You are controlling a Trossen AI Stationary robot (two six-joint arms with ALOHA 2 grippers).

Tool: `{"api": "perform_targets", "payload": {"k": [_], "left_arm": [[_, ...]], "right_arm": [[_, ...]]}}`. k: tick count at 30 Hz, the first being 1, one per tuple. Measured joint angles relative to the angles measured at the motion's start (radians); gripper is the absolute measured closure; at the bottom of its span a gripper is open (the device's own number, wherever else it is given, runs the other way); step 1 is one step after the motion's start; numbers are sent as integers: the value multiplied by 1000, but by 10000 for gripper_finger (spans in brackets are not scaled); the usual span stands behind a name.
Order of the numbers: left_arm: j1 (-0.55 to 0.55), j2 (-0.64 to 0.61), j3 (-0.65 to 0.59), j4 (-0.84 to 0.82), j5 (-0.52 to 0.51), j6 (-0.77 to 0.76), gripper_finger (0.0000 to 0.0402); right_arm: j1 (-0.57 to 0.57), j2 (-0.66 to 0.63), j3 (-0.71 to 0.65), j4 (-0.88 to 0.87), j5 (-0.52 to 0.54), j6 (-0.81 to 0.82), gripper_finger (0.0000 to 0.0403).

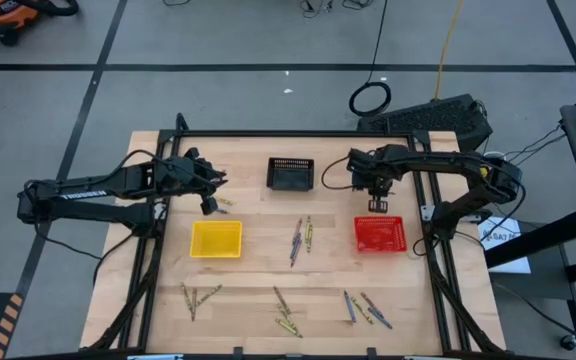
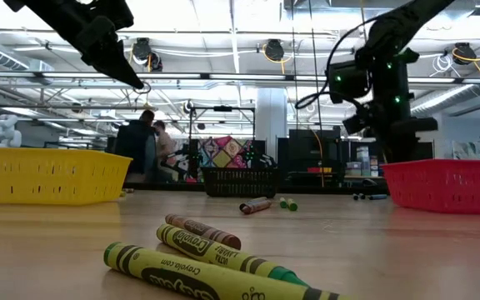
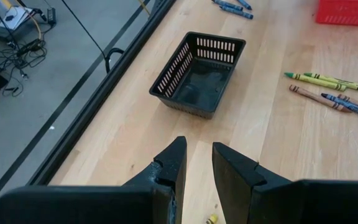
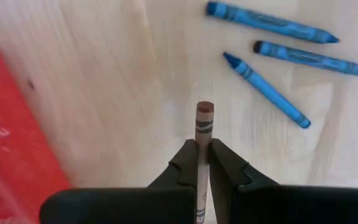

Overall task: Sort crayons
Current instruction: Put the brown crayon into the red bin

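Three baskets (image 1: 290, 174) mid-table, crayons (image 1: 301, 240) between and before them

A robotics lab or workshop is showing here: exposed white ceiling trusses (image 2: 223, 79), a taped grey concrete floor (image 1: 218, 40), loose black cables (image 1: 370, 98), and people standing (image 2: 144, 146) behind the wooden table (image 1: 258, 270).

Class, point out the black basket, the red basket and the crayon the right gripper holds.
black basket (image 3: 174, 68): left wrist view, side wall.
red basket (image 1: 380, 244): high view, near rim.
crayon (image 4: 204, 127): right wrist view, shaft above the fingers.

Bright, even overhead light; red basket (image 4: 11, 143) perhaps motion-blurred.
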Motion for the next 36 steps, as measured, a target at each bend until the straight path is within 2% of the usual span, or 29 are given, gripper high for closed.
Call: {"api": "perform_targets", "payload": {"k": [5, 11, 14, 20, 27, 36], "left_arm": [[0, 0, 0, -1, 0, 0, 318], [0, 0, 0, -40, -6, -1, 318], [0, 0, 0, -67, -32, -2, 318], [0, 0, 0, -71, -105, -3, 318], [0, 0, 0, -80, -114, 1, 318], [0, 0, 0, -191, -114, 0, 318]], "right_arm": [[10, -41, 63, -119, -60, 110, 403], [60, -133, 71, -125, -162, 250, 403], [103, -176, 71, -127, -165, 328, 403], [193, -231, 71, -124, -237, 444, 403], [308, -235, 71, -117, -245, 547, 403], [432, -235, 71, -97, -267, 644, 403]]}}
